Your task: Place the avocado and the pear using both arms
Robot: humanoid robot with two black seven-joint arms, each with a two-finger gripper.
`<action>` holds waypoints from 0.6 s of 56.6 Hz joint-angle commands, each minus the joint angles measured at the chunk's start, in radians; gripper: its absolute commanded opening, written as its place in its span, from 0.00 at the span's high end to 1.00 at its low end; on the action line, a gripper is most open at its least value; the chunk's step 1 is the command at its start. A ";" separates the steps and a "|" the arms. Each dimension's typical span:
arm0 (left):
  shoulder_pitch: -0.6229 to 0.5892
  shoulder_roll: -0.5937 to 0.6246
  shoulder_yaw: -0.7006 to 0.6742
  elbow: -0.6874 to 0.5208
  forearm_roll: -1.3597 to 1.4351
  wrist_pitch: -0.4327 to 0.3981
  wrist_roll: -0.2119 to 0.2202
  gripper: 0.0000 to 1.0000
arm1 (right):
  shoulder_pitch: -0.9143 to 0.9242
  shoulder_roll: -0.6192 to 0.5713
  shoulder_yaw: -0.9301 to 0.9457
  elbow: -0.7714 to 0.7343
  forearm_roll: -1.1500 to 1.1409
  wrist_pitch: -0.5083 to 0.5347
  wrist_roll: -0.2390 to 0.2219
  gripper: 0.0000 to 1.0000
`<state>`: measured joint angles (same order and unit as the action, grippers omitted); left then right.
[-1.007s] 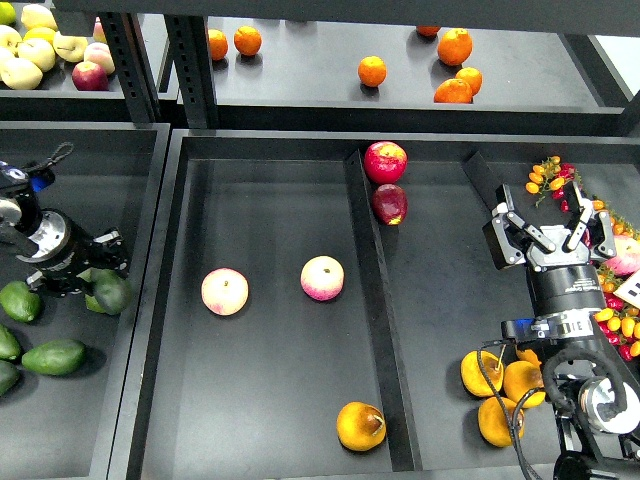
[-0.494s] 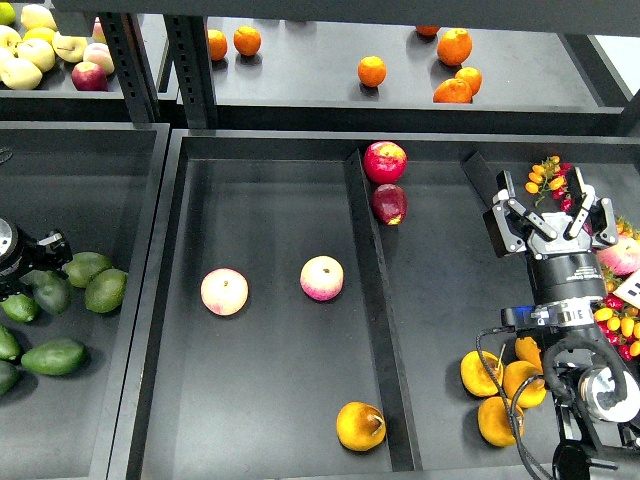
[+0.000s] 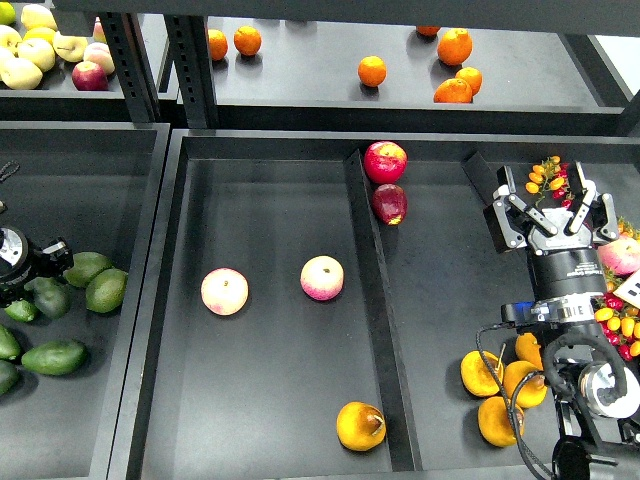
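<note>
Several dark green avocados lie in the left tray, among them one (image 3: 86, 268) and another (image 3: 105, 290) just right of my left gripper (image 3: 42, 260). The gripper sits at the left edge, small and dark, and its fingers cannot be told apart. A third avocado (image 3: 48, 297) lies just under it. A golden pear (image 3: 361, 425) with a brown stem lies at the front of the middle tray, by the divider. My right gripper (image 3: 553, 207) is open and empty above the right compartment, far from that pear.
Two peaches (image 3: 225, 291) (image 3: 322, 278) lie in the middle tray (image 3: 260, 400). Two red apples (image 3: 385, 161) (image 3: 389, 203) lie by the divider (image 3: 375, 290). More pears (image 3: 481, 372) are piled beside my right arm. Small fruit clusters (image 3: 548, 172) lie at the far right, and oranges (image 3: 372, 70) on the shelf.
My left gripper has drawn back to the left edge, still among the avocados, and holds nothing I can see. My right gripper has shifted slightly up and to the right.
</note>
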<state>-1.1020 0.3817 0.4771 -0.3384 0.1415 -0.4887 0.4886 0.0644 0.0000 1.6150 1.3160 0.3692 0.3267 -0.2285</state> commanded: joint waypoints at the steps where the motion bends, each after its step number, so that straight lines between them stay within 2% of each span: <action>1: 0.019 -0.013 -0.003 0.010 0.000 0.000 0.000 0.62 | 0.000 0.000 0.002 0.000 0.000 0.000 0.001 0.00; 27: 0.070 -0.066 -0.032 0.025 0.001 0.000 0.000 0.59 | -0.001 0.000 0.002 0.000 0.000 0.000 0.001 0.00; 34: 0.073 -0.084 -0.034 0.033 0.001 0.000 0.000 0.53 | -0.001 0.000 0.000 0.000 0.000 0.000 0.000 0.00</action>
<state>-1.0323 0.3123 0.4453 -0.3130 0.1428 -0.4887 0.4887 0.0629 0.0000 1.6162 1.3161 0.3697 0.3267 -0.2270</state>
